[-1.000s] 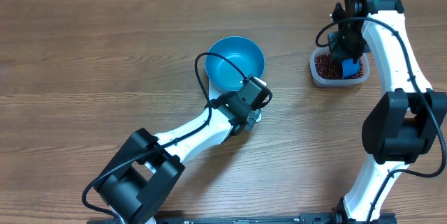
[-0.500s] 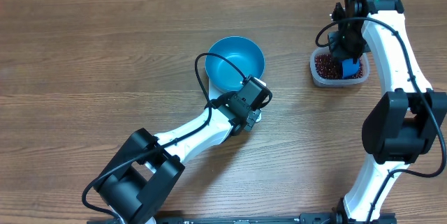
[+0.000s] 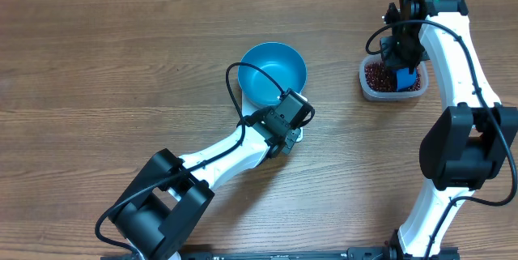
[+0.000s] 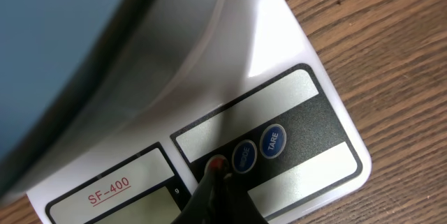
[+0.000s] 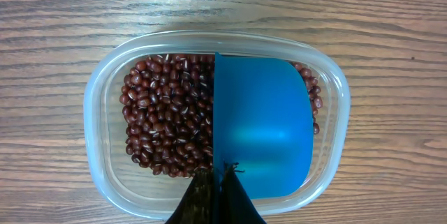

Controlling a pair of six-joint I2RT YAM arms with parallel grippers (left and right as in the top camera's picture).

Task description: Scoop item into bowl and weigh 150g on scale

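My left gripper [image 4: 216,174] is closed, holding nothing, tips pinched together and down on the scale [image 4: 283,32], right at the red button [image 4: 216,162] in the button row along the scale's near edge. I can't tell if it is pressing or only touching. The TARE button [image 4: 273,142] is just beside it in that row, with one more blue button [image 4: 244,158] between them. The label SF-400 [image 4: 108,190] is printed on the scale's face beside the buttons. The bowl [image 3: 273,71] sits on the scale and covers most of the plate. From overhead only a white sliver of scale shows at the bowl's near rim, next to my left wrist. The tub [image 5: 96,105] is well off to the right of the scale, on the table [image 3: 121,66], not touching it. The beans [image 5: 164,123] are all in that tub, heaped loose, far from the scale. My right gripper [image 5: 216,174] is over the tub, jaws clamped on the scoop [image 5: 262,126]. The scoop hangs over the tub's right half and hides the beans under it; whether its lip touches the beans I can't tell.
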